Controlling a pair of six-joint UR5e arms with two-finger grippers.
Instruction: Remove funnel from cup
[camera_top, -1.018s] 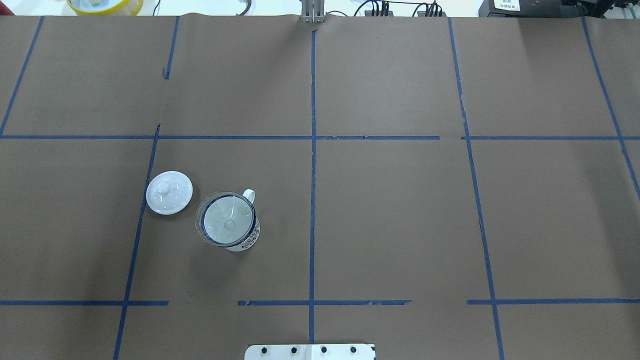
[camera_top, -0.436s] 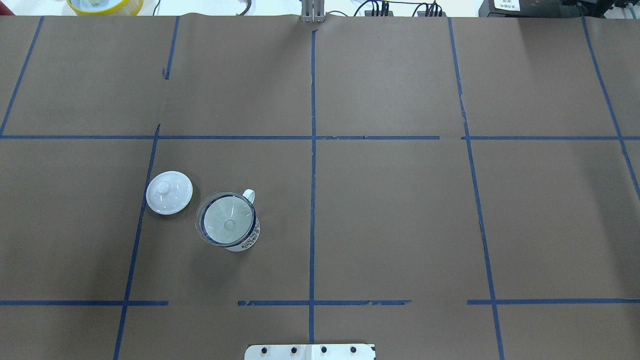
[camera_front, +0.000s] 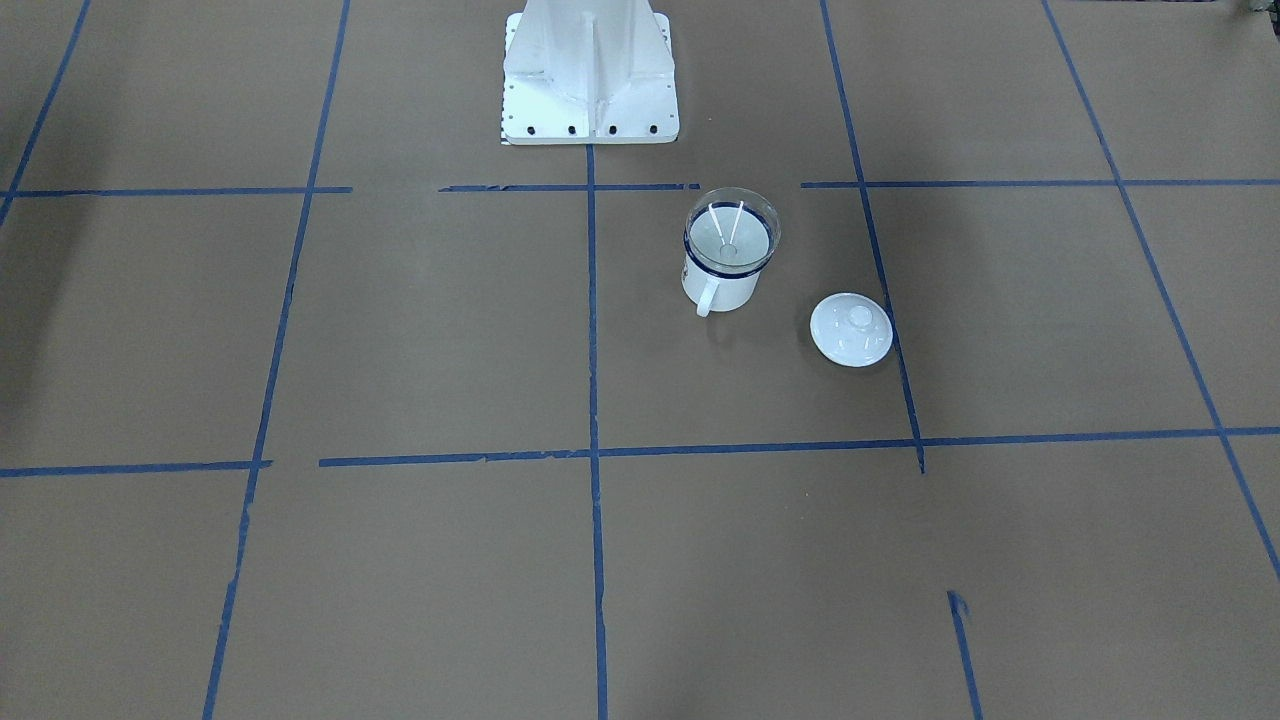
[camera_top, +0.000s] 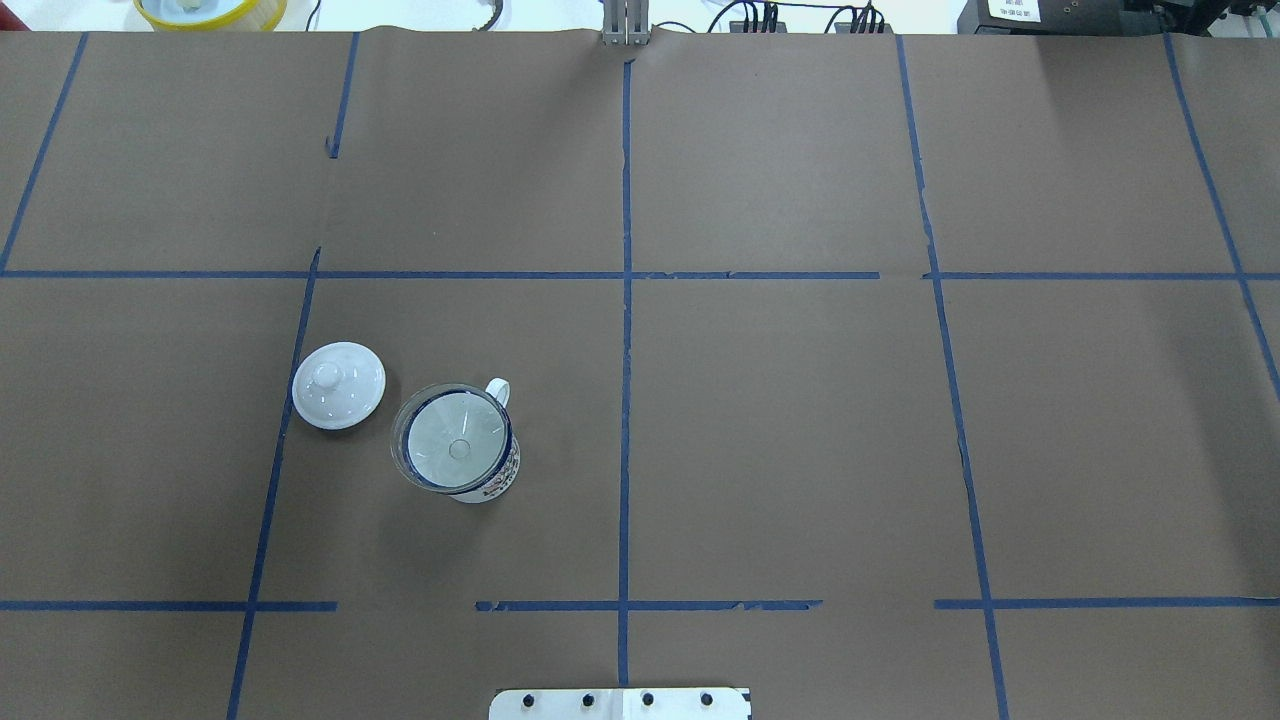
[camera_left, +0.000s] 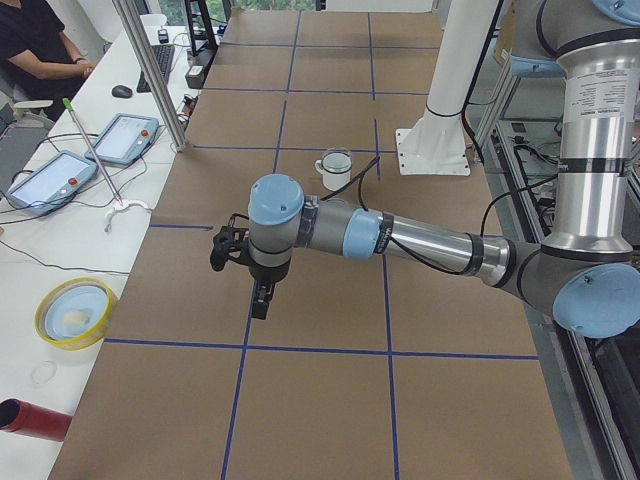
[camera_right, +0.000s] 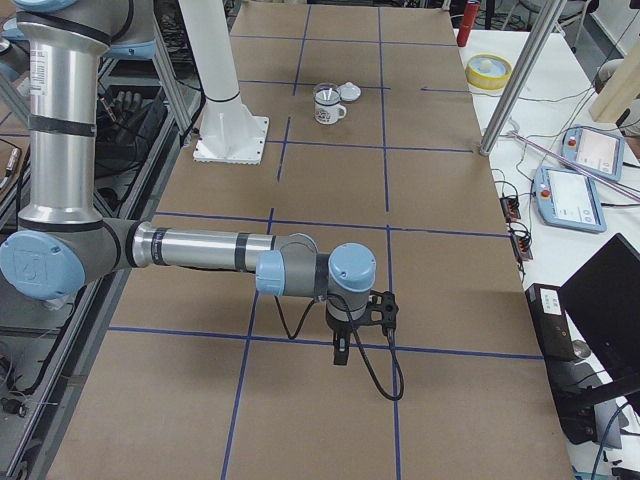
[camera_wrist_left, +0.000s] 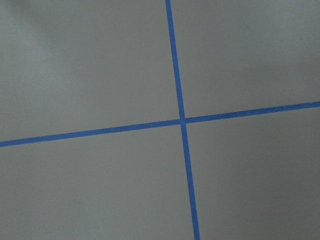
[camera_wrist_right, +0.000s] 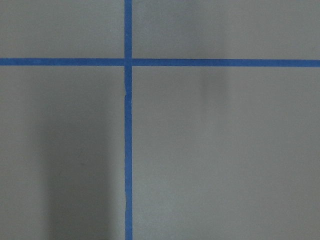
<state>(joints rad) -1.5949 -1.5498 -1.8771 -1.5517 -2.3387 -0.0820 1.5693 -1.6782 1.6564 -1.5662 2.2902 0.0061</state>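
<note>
Across from the robot, in the front-facing view, we see the funnel (camera_front: 730, 238) seated mouth-up in the cup (camera_front: 722, 290). Its wide rim rests on the mug's, which keeps it upright. A white lid (camera_front: 851, 329) lies just beside them on the surface (camera_front: 400, 330). Overhead, no arm is near them. In the side views, the left end effector (camera_left: 258, 292) and the right end effector (camera_right: 341, 352) hang well apart from the cup. We can tell that both are released.
</note>
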